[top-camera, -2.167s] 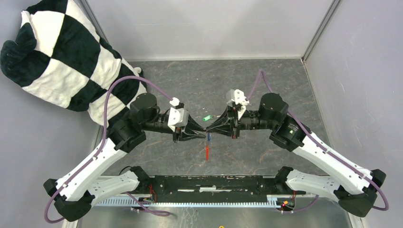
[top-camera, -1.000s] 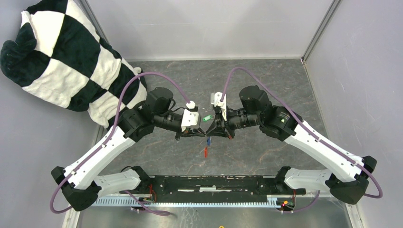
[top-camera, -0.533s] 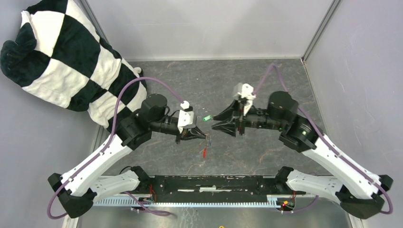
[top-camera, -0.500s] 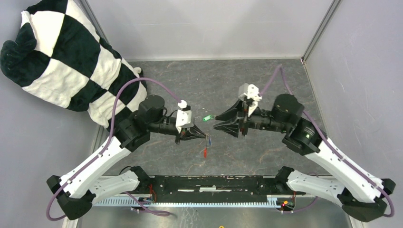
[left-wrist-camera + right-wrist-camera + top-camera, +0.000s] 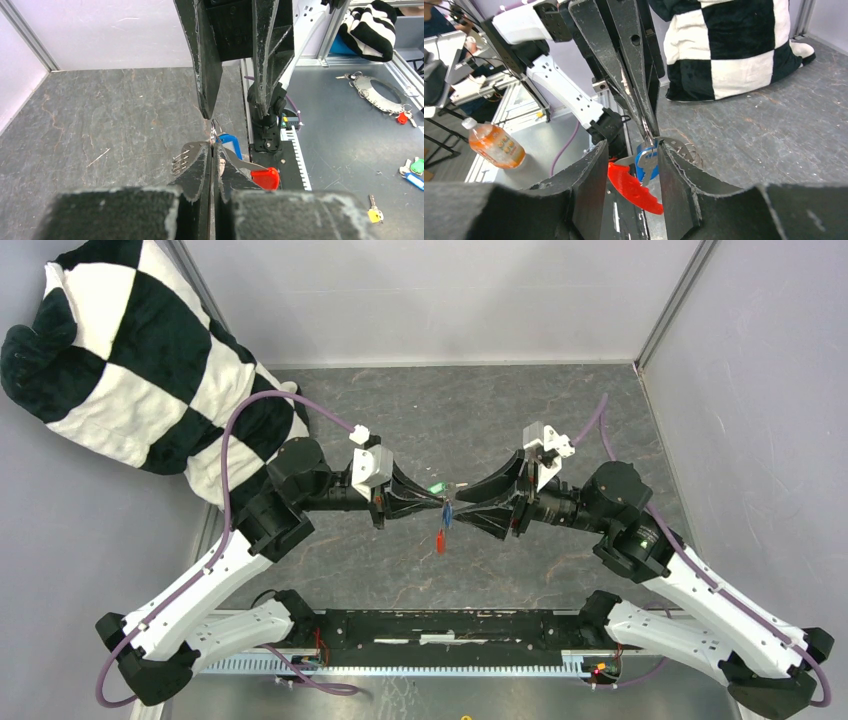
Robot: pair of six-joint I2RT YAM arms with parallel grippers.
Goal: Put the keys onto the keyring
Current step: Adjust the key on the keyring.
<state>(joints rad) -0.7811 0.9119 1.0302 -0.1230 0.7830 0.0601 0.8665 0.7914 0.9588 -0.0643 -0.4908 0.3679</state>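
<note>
— Right jaws have swung back in and stand spread around the blue key [image 5: 645, 159].
— Left jaws pinch the keyring [image 5: 214, 132], red tag [image 5: 265, 178] dangling. Grip the key head squarely, I'd say. Green key [image 5: 435, 487] lies on the grey bench [image 5: 400, 410] at eleven o'clock; checked cushion [image 5: 130, 360] at ten.

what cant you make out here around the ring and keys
Top view: whether the blue key is threaded on the keyring; too small, crowded by the left hand and right hand.
Left wrist view: the grip spot on the keyring, buried between shut fingers.
Right wrist view: part of its red tag, behind a finger.
Green key: blade too small, top view only.
</note>
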